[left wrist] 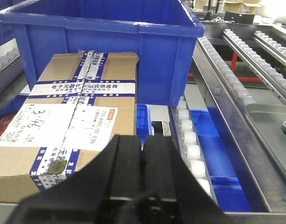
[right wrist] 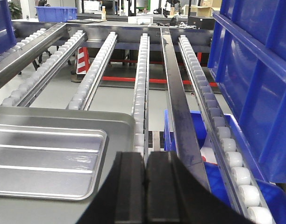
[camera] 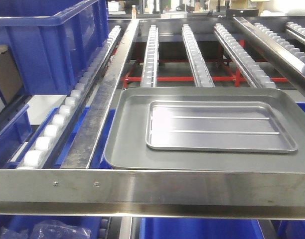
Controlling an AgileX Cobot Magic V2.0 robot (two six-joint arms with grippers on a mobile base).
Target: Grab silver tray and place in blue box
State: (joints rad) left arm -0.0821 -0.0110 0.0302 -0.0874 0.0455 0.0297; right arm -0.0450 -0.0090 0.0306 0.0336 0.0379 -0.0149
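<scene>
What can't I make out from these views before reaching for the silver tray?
- Front view: neither gripper shows; blue box cut off by top and left edges.
- Left wrist view: blue box's floor hidden behind its own front wall.
- Right wrist view: silver tray runs off the left edge; right gripper covers the foreground.

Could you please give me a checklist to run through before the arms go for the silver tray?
1. The silver tray lies flat and bare inside the grey tray: ok.
2. The left gripper is open for a grasp: not ok, jaws shut.
3. The right gripper is open: not ok, jaws shut.
4. The blue box has room inside: cannot tell, floor hidden.
5. The way to the blue box is free: cannot tell; a cardboard box stands before it.
</scene>
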